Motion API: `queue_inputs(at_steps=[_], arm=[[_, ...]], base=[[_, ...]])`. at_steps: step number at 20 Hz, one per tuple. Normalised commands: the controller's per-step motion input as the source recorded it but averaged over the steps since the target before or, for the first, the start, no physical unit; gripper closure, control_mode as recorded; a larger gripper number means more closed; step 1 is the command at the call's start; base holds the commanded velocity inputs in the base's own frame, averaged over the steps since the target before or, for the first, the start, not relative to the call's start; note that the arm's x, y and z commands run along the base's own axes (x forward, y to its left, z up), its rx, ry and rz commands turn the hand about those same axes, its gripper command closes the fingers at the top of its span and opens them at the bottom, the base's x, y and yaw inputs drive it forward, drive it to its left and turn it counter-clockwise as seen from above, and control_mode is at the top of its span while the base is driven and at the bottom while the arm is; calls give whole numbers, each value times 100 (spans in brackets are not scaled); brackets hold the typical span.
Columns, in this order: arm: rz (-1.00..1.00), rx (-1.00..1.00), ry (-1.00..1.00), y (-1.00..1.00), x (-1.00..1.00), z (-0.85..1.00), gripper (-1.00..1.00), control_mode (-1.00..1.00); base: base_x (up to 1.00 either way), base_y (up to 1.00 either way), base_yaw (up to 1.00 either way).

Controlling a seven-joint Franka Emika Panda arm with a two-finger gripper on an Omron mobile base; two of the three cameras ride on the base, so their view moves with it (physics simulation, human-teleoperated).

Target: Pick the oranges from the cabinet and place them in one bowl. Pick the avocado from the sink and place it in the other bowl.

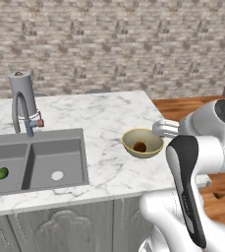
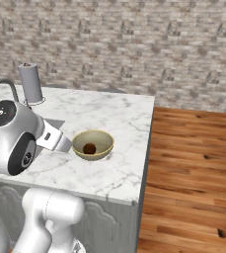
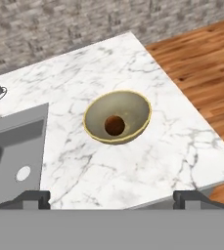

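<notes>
Pale bowl (image 3: 117,117) sits on marble table (image 3: 108,166), near its right edge beside wood floor (image 2: 193,168); one brownish orange (image 3: 114,125) inside it; bare marble all around bowl; end effector (image 3: 111,197) released, fingers wide apart, holding nothing, above table's front edge; left base view adds avocado (image 1: 2,173) in sink (image 1: 35,162), left basin; faucet (image 1: 24,106) behind.

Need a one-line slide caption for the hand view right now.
Open end effector above a marble counter, looking down at a pale bowl holding one brownish orange, sink at left.
</notes>
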Motion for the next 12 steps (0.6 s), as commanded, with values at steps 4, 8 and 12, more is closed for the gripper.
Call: queue_inputs(at_steps=[4, 8, 12], arm=[[0, 0, 0, 0, 0, 0, -100, -100], [0, 0, 0, 0, 0, 0, -100, -100], [0, 0, 0, 0, 0, 0, -100, 100]], base=[[0, 0, 0], [0, 0, 0], [-4, 0, 0]])
